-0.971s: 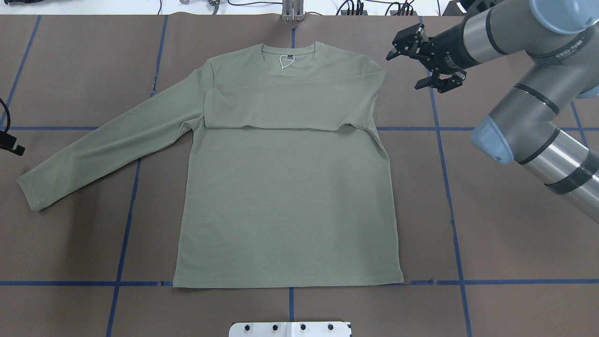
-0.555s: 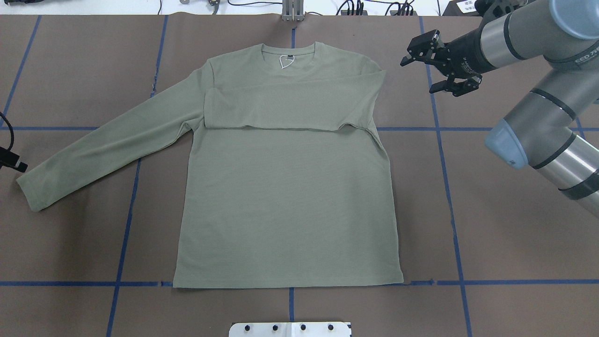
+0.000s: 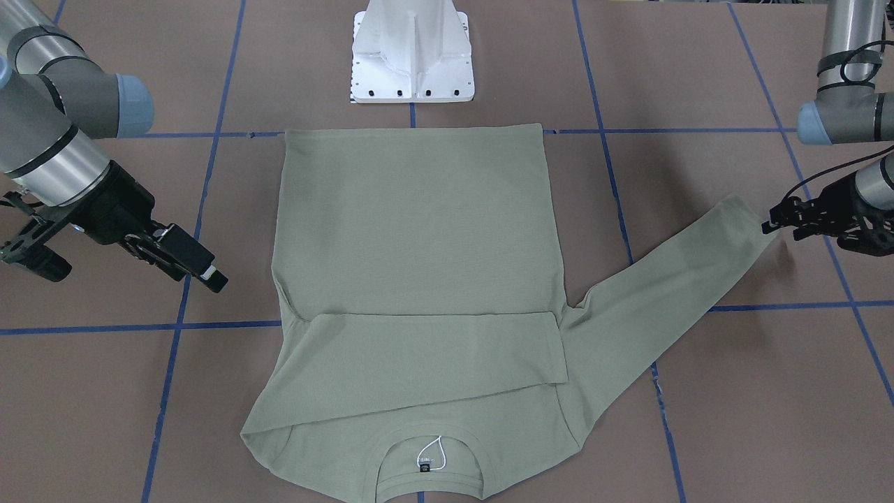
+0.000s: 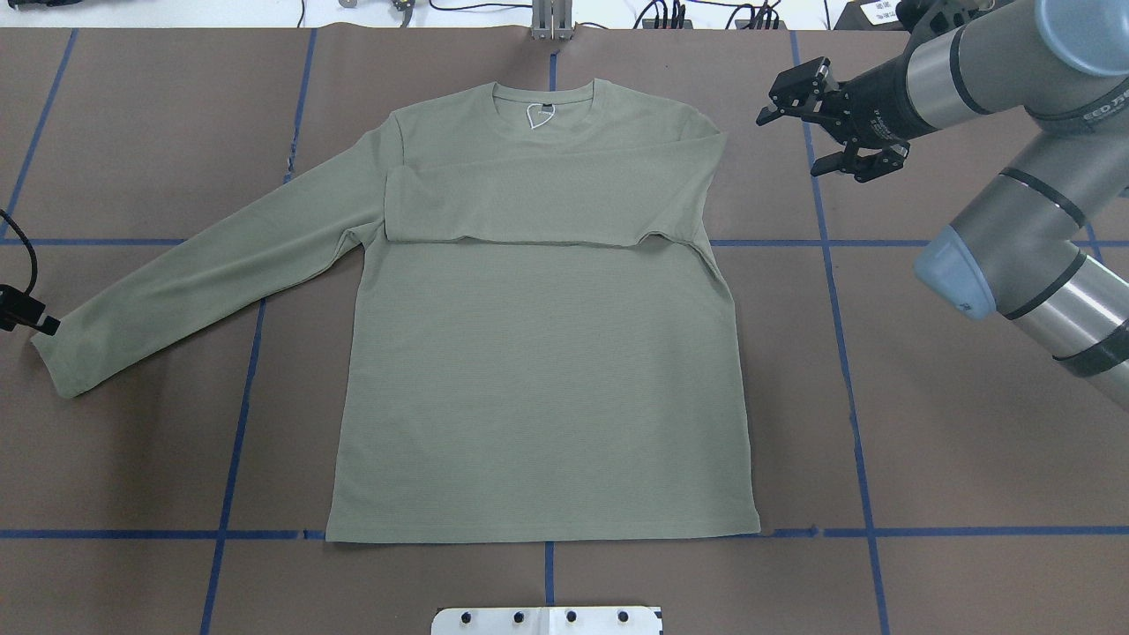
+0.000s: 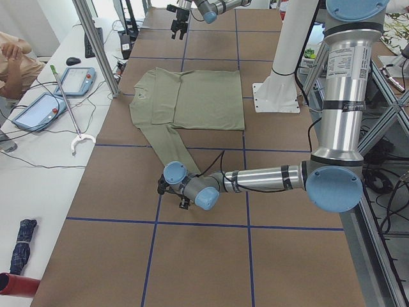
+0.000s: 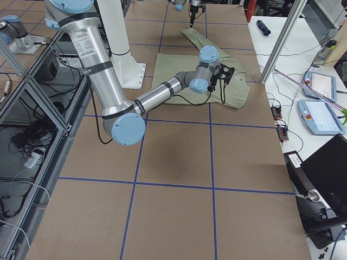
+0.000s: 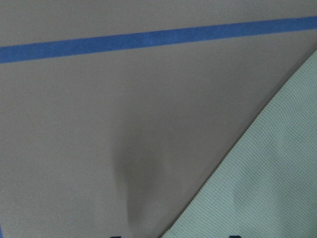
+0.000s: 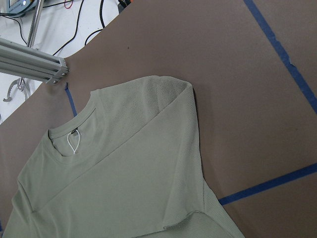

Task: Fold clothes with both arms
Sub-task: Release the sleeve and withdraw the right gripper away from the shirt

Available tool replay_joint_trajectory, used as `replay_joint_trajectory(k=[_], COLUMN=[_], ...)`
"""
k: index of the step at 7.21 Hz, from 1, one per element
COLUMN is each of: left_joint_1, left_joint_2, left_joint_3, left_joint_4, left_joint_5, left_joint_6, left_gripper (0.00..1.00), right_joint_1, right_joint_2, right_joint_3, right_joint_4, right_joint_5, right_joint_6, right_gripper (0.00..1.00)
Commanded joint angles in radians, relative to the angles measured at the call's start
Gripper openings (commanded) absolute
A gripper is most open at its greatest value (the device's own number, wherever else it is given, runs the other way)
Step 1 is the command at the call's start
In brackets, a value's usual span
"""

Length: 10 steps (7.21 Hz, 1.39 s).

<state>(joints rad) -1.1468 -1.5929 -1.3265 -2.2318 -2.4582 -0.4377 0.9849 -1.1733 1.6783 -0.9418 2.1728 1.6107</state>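
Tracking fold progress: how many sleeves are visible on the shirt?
2. The folded sleeve lies across the chest of the shirt; the outstretched sleeve lies flat, angled outward, cuff beside the left gripper.

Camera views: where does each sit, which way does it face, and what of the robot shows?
Front-facing: across the table, facing the robot; pedestal, right end effector, left end effector at the cuff, shirt.
Overhead: above the table, looking down; mostly the right arm.
Exterior left: table's end; left arm near.
Exterior right: opposite end; right arm near.
Left wrist: close above the cuff's edge; almost no robot.
Right wrist: toward the neck label; no robot.
Shared: overhead and front-facing both show the folded sleeve.
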Motion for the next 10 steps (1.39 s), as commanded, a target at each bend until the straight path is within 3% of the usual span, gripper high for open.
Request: replay_joint_trajectory(k=[1, 2, 3, 4, 6, 10], left_joint_1=[0.030, 0.032, 0.032, 0.032, 0.032, 0.032], left_joint_2=[0.001, 0.004, 0.008, 0.010, 0.010, -0.007], left_joint_3=[0.010, 0.013, 0.018, 0.010, 0.007, -0.144], left_joint_4=[-0.006, -0.020, -0.028, -0.029, -0.032, -0.028], left_joint_5=[-0.007, -0.008, -0.008, -0.019, -0.058, -0.232], left_joint_6=[0.001, 0.001, -0.001, -0.001, 0.001, -0.016], left_gripper=[0.72, 0.71, 0.53, 0.01, 0.00, 0.00], right_joint_1=[0.000, 0.000, 0.000, 0.000, 0.001, 0.008], right_joint_2=[0.000, 0.000, 0.000, -0.002, -0.006, -0.038], right_joint_3=[0.000, 0.000, 0.003, 0.003, 0.007, 0.027], right_joint_4=[0.000, 0.000, 0.000, 0.000, 0.000, -0.002], right_joint_5=[0.001, -0.001, -0.001, -0.001, 0.001, 0.021], right_joint_6=[0.000, 0.000, 0.001, 0.002, 0.006, 0.000], right_gripper=[1.00, 1.00, 1.00, 1.00, 1.00, 1.00])
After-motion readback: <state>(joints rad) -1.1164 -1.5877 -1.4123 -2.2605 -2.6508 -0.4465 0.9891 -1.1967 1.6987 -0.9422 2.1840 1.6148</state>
